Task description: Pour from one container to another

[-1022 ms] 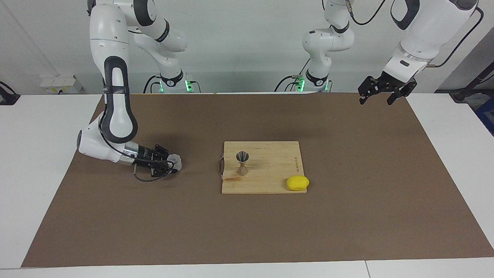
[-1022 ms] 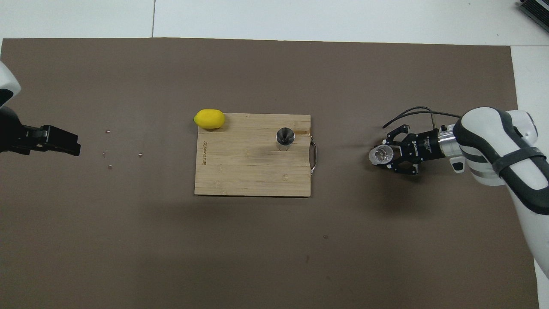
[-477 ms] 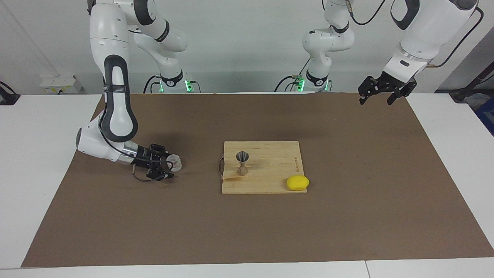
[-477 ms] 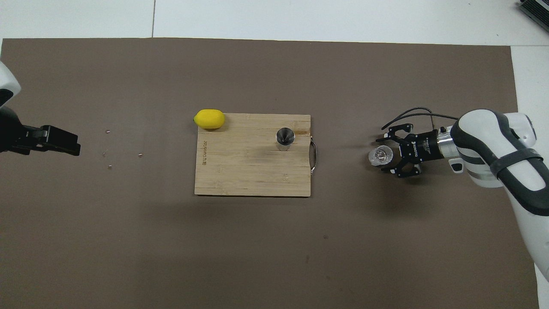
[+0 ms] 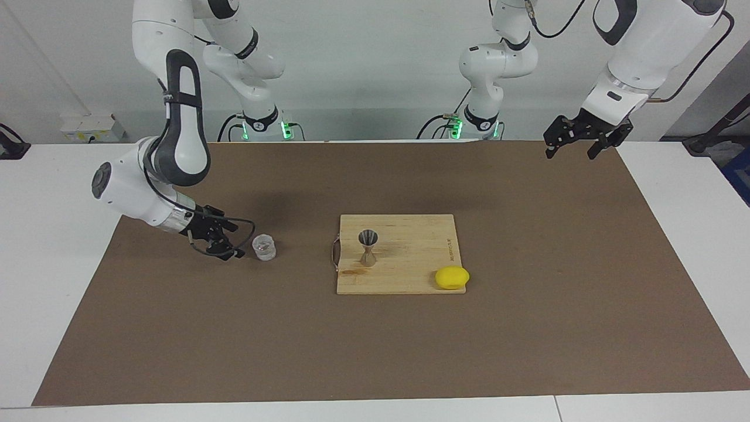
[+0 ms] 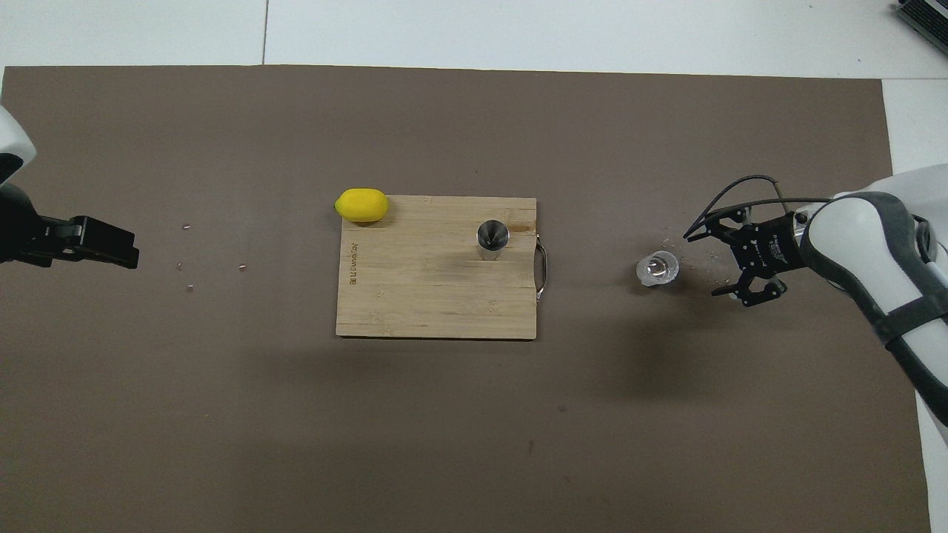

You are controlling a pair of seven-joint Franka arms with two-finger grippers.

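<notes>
The clear faceted glass cup point(image 5: 264, 247) stands upright on the brown mat, toward the right arm's end of the table; it also shows in the overhead view point(image 6: 657, 268). My right gripper point(image 5: 239, 239) is open and empty just beside the cup, apart from it, seen from above too point(image 6: 703, 265). The metal hourglass jigger point(image 5: 368, 248) stands upright on the wooden board point(image 5: 410, 275), near the board's handle, and shows in the overhead view point(image 6: 492, 238). My left gripper point(image 5: 570, 155) is open and empty, up in the air over the mat's edge at its own end, waiting.
A yellow lump point(image 5: 452, 277) point(image 6: 361, 205) lies at the board's corner that is farther from the robots, toward the left arm's end. Small crumbs point(image 6: 189, 259) dot the mat near the left gripper point(image 6: 111, 248), and a few lie by the cup.
My right gripper has opened, let go of the glass cup and drawn back from it toward its own end of the table. The cup stays upright on the mat. The left arm has not moved.
</notes>
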